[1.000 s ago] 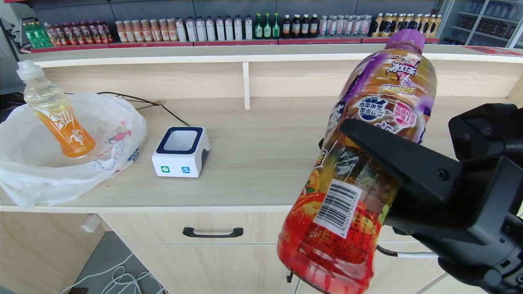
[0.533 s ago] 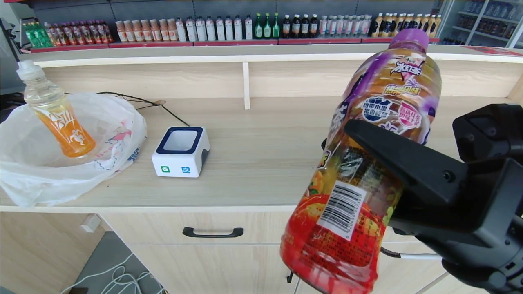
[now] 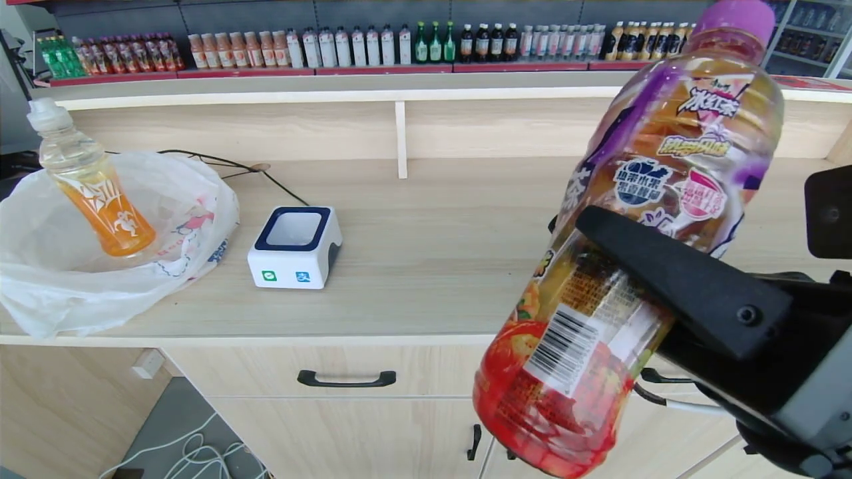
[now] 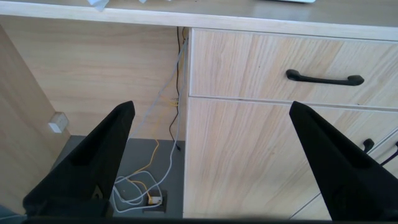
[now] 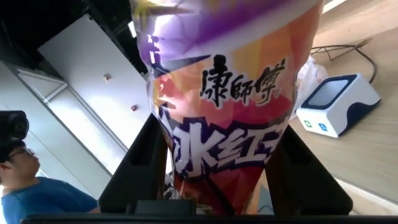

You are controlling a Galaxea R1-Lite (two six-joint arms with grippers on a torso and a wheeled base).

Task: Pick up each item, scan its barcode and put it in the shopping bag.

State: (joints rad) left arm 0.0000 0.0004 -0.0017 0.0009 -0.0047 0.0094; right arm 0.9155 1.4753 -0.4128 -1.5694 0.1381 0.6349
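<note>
The tea bottle (image 3: 659, 159) is held in the air at the near right, out over the front edge of the counter (image 3: 432, 266) and well apart from the scanner (image 3: 295, 247). It is clenched about its middle by the right gripper (image 3: 599, 233), one finger laid across the label, and is tilted with the purple cap up and to the far right. The left gripper (image 4: 211, 162) hangs with its fingers spread and nothing between them, higher than the counter top, with the drawer handle (image 4: 324, 79) in its camera's view.

Several faults can be foreseen. The barcode (image 3: 566, 342) is turned toward the near side, while the scanner's window faces upward — if the bottle is carried across without being rolled, no read is likely to be had. The bottle looks full and its wrap slick; since it is gripped at the waist and held aslant, it may be pivoted or slid in the fingers during a quick swing, and a drop here would fall clear of the counter.

The scanner sits between the bottle and the shopping bag (image 3: 193, 226) at the near left, so it could be knocked by a low pass. The bag's mouth sags, and an orange drink bottle (image 3: 90, 183) leans inside it — a careless release may topple that bottle or miss the opening.
</note>
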